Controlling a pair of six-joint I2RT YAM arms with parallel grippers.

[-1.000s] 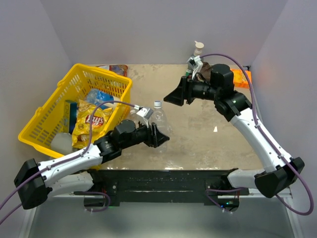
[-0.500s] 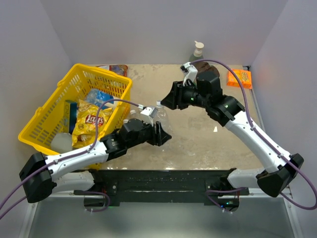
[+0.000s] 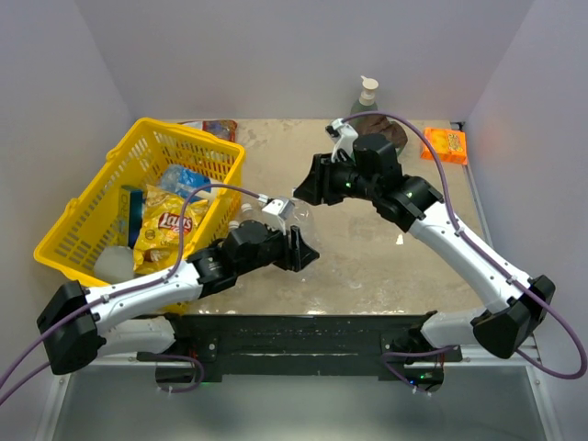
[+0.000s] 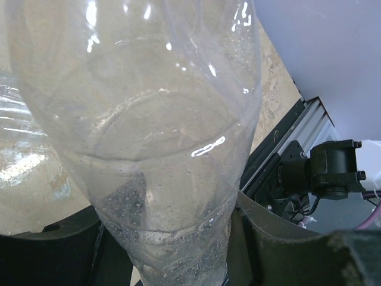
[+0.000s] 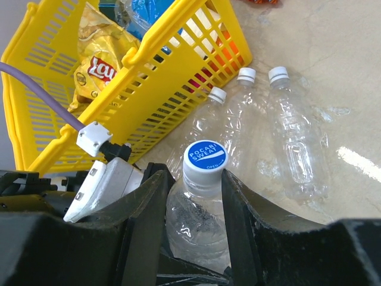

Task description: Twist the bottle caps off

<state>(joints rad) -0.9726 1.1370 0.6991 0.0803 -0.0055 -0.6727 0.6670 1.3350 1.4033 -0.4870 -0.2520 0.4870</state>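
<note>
My left gripper point(image 3: 299, 250) is shut on the lower body of a clear bottle point(image 3: 300, 219) and holds it upright over the table's middle. In the left wrist view that bottle point(image 4: 149, 119) fills the frame between my left gripper's point(image 4: 178, 253) dark fingers. My right gripper point(image 3: 303, 191) comes in from above. Its fingers point(image 5: 244, 226) sit on either side of the bottle cap point(image 5: 205, 157), a white cap with a blue printed top, and close on it. Three more clear bottles point(image 5: 294, 149) with white caps point(image 5: 278, 74) lie on the table beside the basket.
A yellow basket point(image 3: 230, 179) holding a chips bag point(image 3: 170, 225) and other packets stands at the left. A green pump bottle point(image 3: 366, 96) stands at the back wall. An orange packet point(image 3: 446, 144) lies at the back right.
My right gripper has come left and down from the back of the table onto the held bottle's cap, and its jaws have narrowed. The left gripper keeps its hold.
</note>
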